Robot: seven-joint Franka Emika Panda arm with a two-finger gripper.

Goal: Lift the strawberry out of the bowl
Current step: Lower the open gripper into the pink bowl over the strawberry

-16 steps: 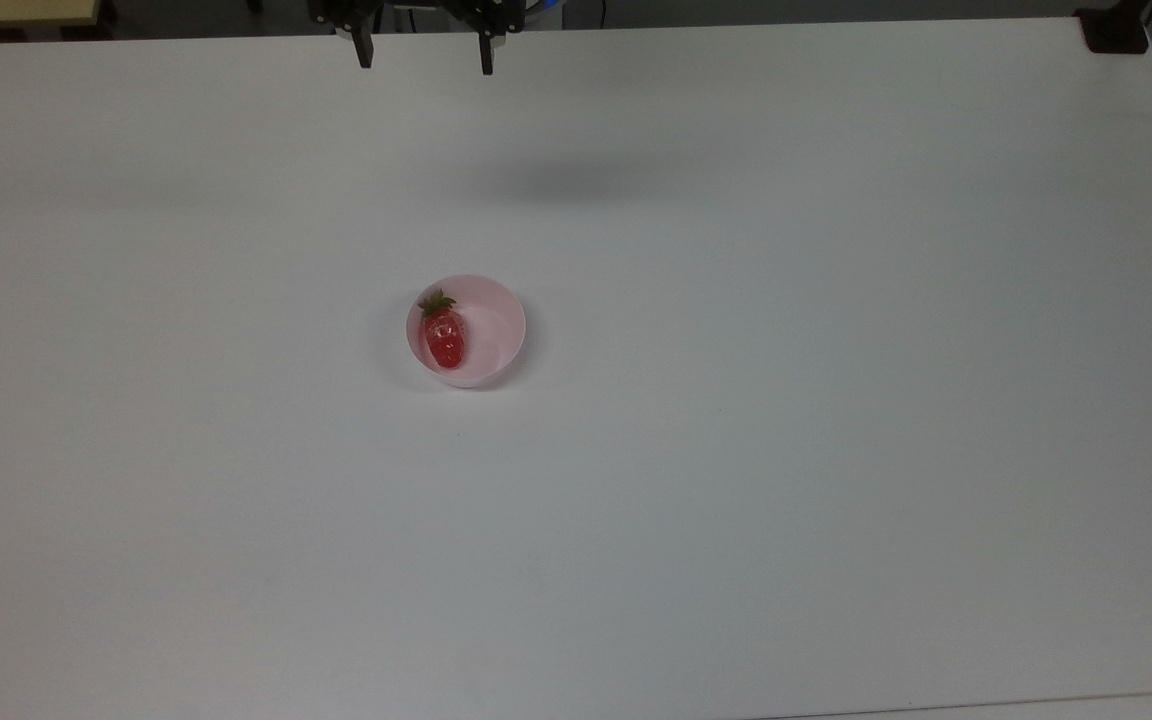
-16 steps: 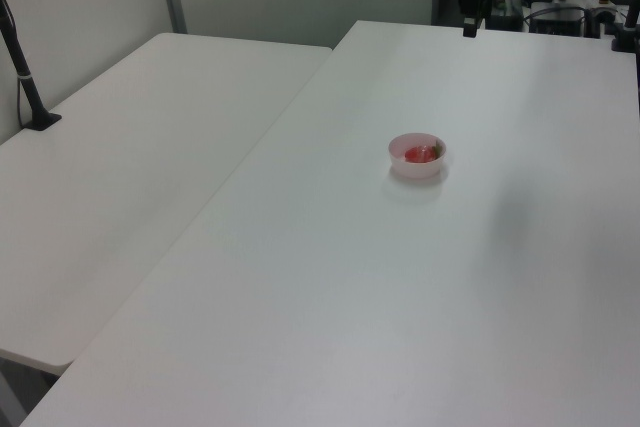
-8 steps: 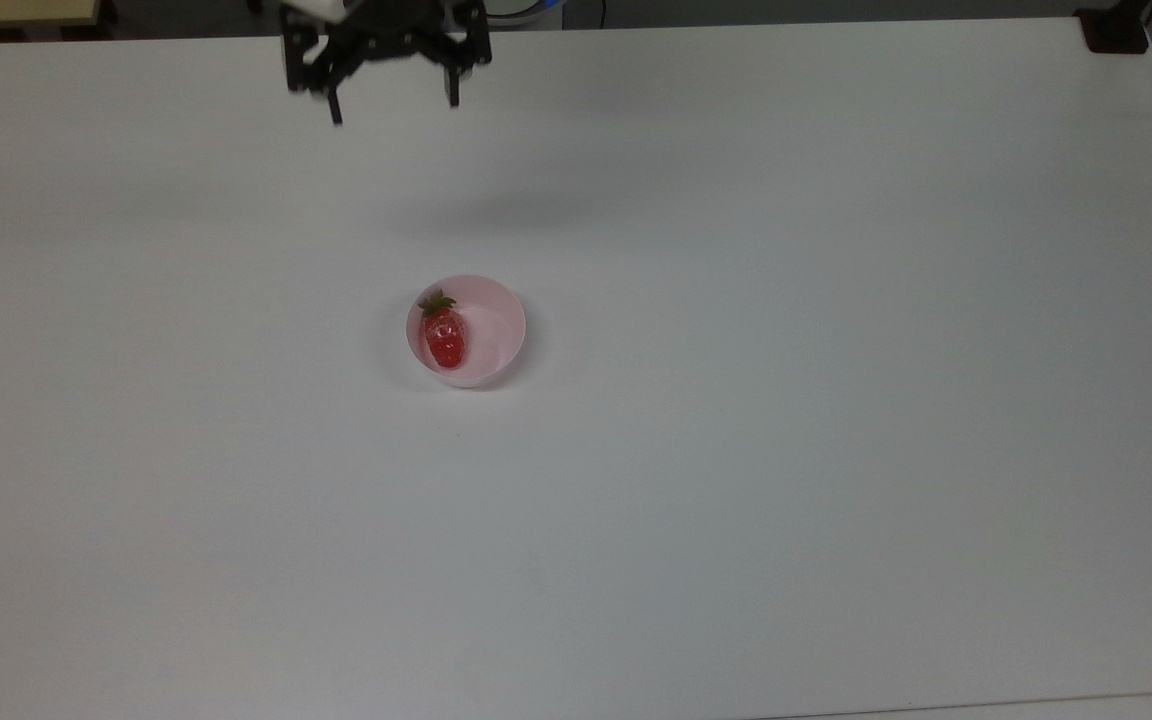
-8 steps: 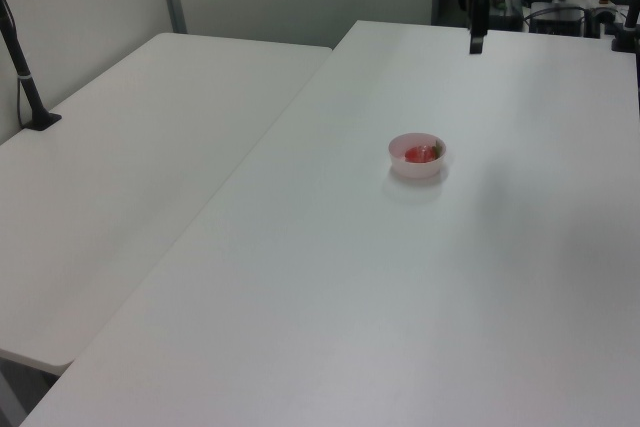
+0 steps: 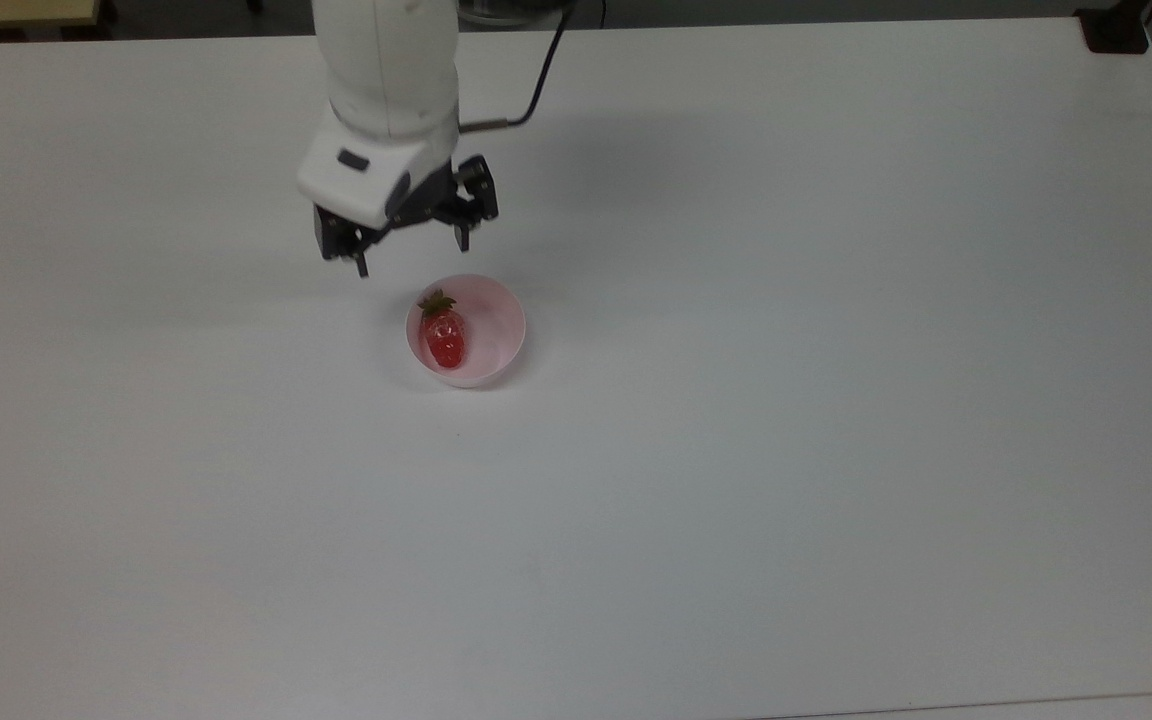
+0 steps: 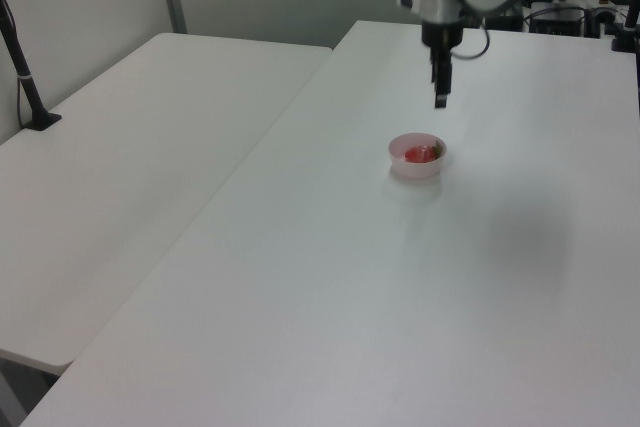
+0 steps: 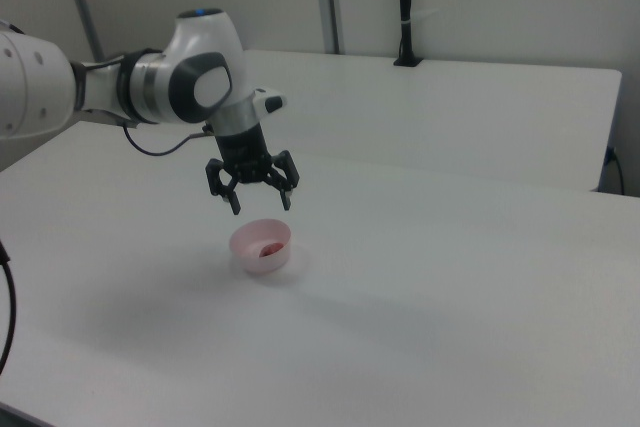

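While the gripper (image 5: 412, 258) hangs with jaws spread at 11 o'clock from the bowl (image 5: 501, 335) in the top view, the strawberry (image 5: 443, 335) lies inside, cap toward 12. Bare table (image 5: 836, 400) surrounds the bowl. The right view shows the gripper (image 7: 260, 203) above the rim.

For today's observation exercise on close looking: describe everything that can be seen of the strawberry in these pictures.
The strawberry is small, glossy and red, elongated, with a green leafy cap at the end toward the top view's top. It looks like shiny plastic. It lies on its side inside the pale pink bowl, toward the bowl's side at the top view's left, resting against the wall there. The open gripper hangs above it without touching.
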